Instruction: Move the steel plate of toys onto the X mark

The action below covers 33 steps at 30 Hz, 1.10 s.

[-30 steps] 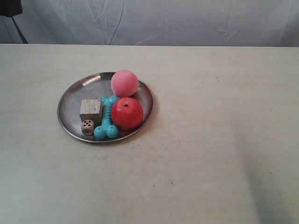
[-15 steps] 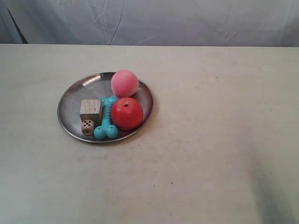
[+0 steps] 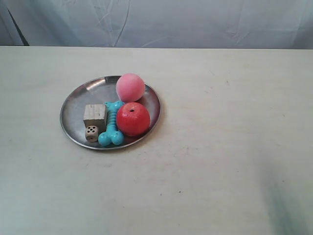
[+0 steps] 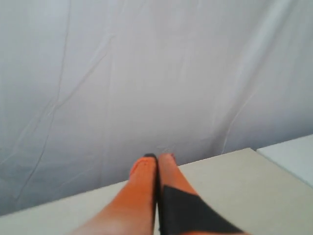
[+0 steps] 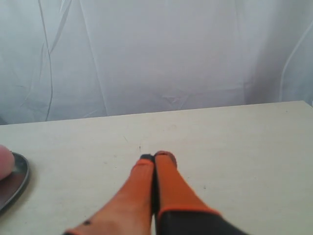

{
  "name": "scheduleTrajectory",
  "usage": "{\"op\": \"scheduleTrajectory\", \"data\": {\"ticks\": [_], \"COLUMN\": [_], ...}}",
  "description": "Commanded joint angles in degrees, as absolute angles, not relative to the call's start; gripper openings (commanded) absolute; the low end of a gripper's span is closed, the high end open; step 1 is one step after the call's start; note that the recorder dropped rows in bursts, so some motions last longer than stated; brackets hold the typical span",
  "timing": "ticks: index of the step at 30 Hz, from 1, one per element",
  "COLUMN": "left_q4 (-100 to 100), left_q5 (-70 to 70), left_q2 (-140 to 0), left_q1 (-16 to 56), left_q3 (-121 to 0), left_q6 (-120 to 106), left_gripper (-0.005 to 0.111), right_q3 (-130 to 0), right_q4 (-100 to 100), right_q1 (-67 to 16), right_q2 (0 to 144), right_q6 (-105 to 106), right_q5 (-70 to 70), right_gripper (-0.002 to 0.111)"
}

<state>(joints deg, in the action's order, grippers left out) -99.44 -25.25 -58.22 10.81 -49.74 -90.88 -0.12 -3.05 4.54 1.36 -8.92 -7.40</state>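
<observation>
The steel plate (image 3: 78,105) lies flat and face up on the table (image 3: 220,147). It carries all its toys: the pink ball (image 3: 130,87), the red apple-like ball (image 3: 133,119), the turquoise bone (image 3: 112,123), the wooden cube (image 3: 95,115) and the die (image 3: 91,133). We judge that the task is finished, since nothing touches the plate and both grippers have drawn back empty.

The right gripper (image 5: 154,157) has its orange fingers pressed together on nothing. The plate's rim shows only at the edge of its view, off to one side and well apart from the tips. The left gripper (image 4: 156,157) is likewise closed and empty, and it faces the backdrop cloth (image 4: 146,73) with the plate out of its sight.

We cannot pick out the X mark with any certainty, because the specks on the table are too small to tell.

Being round, the plate has no long axis and no heading. Only the bone does, and its length seems to run roughly the way the right gripper's fingers point.
</observation>
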Motion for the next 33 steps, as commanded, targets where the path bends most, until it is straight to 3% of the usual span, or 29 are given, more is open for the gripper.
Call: {"op": "scheduleTrajectory", "data": {"ticks": [1, 11, 14, 20, 22, 29, 33], "left_q4": [-99.9, -94.7, -76.7, -27.7, -16.8, -3.9, -4.2], "left_q5": [-29.7, -29.7, -26.5, -10.7, -7.7, 3.1, 3.2], "left_q2": [-57.9, -57.2, -55.4, -49.3, -46.6, -33.7, -25.9], "left_q1": [11.0, 11.0, 11.0, 11.0, 11.0, 10.8, 6.6], "left_q3": [-54.4, -56.8, -56.8, -50.2, -46.0, -26.0, -17.2], "left_q6": [-96.4, -90.9, -69.5, -1.3, 8.5, -4.4, -6.0], "left_gripper": [0.0, 0.0, 0.0, 0.0, 0.0, 0.0, 0.0], "right_q3": [0.0, 0.0, 0.0, 0.0, 0.0, 0.0, 0.0], "right_q4": [-3.1, -3.1, -3.1, -3.1, -3.1, -3.1, -3.1], "right_q1": [4.9, 4.9, 4.9, 4.9, 4.9, 4.9, 4.9], "right_q2": [0.9, 0.9, 0.9, 0.9, 0.9, 0.9, 0.9], "right_q6": [-8.8, -8.8, -8.8, -8.8, -8.8, -8.8, -8.8], "right_q5": [-7.2, -7.2, -7.2, -7.2, -7.2, -7.2, -7.2], "right_gripper": [-0.001, -0.001, -0.001, -0.001, -0.001, -0.001, -0.001]}}
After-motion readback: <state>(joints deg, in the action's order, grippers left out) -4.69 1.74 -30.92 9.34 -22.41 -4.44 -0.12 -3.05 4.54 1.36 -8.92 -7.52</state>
